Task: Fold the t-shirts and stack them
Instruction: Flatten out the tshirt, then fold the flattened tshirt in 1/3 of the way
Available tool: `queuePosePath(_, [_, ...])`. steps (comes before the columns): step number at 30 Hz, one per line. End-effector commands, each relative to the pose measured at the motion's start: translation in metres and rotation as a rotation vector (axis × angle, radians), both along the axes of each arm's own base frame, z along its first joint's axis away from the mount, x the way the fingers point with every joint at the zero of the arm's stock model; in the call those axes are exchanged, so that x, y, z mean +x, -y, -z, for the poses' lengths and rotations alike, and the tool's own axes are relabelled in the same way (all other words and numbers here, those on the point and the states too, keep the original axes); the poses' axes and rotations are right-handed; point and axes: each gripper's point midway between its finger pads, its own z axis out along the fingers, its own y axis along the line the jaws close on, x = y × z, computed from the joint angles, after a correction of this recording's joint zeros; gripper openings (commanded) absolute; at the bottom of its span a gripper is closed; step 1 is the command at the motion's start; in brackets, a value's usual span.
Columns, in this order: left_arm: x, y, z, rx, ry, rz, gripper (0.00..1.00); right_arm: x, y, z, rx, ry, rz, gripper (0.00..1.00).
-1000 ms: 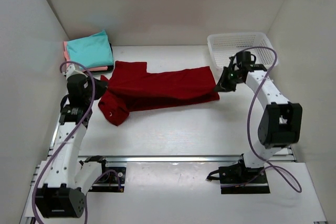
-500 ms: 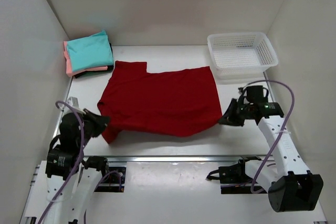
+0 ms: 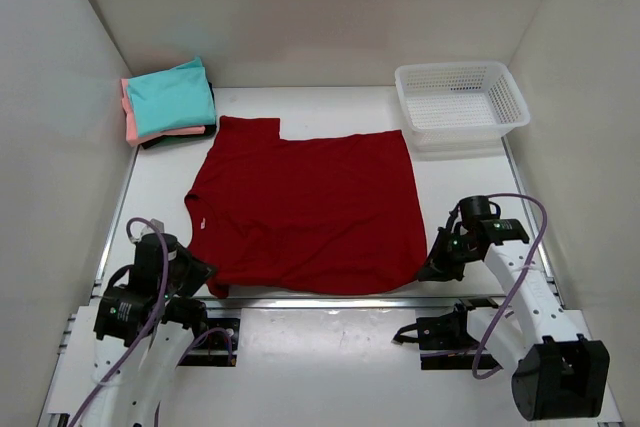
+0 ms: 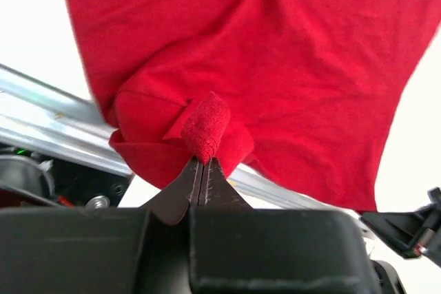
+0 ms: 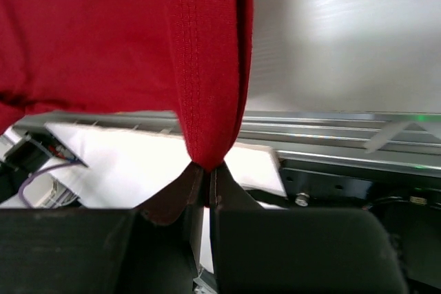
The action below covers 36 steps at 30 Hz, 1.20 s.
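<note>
A large dark red t-shirt (image 3: pixel 310 207) is spread flat across the middle of the table, down to the near edge. My left gripper (image 3: pixel 203 275) is shut on its near-left corner; in the left wrist view the jaws pinch a bunched fold of the red t-shirt (image 4: pixel 205 129). At the near-right corner my right gripper (image 3: pixel 430 269) is shut on the hem, and the right wrist view shows the red t-shirt (image 5: pixel 207 67) hanging from the closed jaws. A folded stack (image 3: pixel 168 102) lies at the back left, teal on top, salmon-pink and a dark shirt beneath.
A white plastic mesh basket (image 3: pixel 460 99) stands at the back right. A metal rail (image 3: pixel 330 301) runs along the table's near edge. White walls close in the left, back and right sides.
Both grippers have pulled the red shirt's near edge toward the table's front, unfolding it from a narrow band at the back into a flat spread.
</note>
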Motion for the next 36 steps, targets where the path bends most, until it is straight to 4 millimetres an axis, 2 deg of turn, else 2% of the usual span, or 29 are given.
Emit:
queuePosePath(1, [-0.004, -0.003, 0.014, 0.051, -0.105, 0.031, 0.00, 0.006, 0.013, 0.002, -0.058, -0.015, 0.003, 0.00])
queuePosePath(7, [0.014, -0.017, 0.009, 0.150, -0.105, 0.014, 0.00, 0.030, 0.033, 0.002, -0.091, -0.029, 0.041, 0.00])
queuePosePath(8, [0.031, -0.016, 0.004, 0.142, -0.070, -0.012, 0.00, 0.049, 0.035, 0.001, -0.092, -0.024, 0.030, 0.00])
queuePosePath(13, [0.056, -0.017, 0.008, 0.143, -0.063, -0.030, 0.00, 0.081, 0.037, 0.000, -0.089, -0.018, 0.021, 0.00])
queuePosePath(14, [0.060, -0.018, 0.010, 0.156, -0.076, -0.023, 0.00, 0.093, 0.036, -0.003, -0.087, 0.003, 0.008, 0.00])
queuePosePath(20, [0.091, -0.027, 0.008, 0.198, -0.064, -0.043, 0.00, 0.123, 0.035, 0.001, -0.085, -0.012, -0.015, 0.00])
queuePosePath(27, [0.108, -0.037, 0.012, 0.235, -0.101, -0.062, 0.00, 0.140, 0.033, 0.013, -0.077, -0.058, -0.046, 0.00])
queuePosePath(32, [0.119, -0.046, 0.015, 0.273, -0.119, -0.079, 0.00, 0.143, 0.028, 0.018, -0.074, -0.108, -0.085, 0.00])
queuePosePath(33, [0.126, -0.049, 0.009, 0.277, -0.098, -0.092, 0.00, 0.140, 0.026, 0.021, -0.073, -0.140, -0.094, 0.00])
queuePosePath(36, [0.143, -0.055, 0.002, 0.303, -0.072, -0.096, 0.02, 0.146, 0.023, 0.020, -0.061, -0.141, -0.106, 0.00])
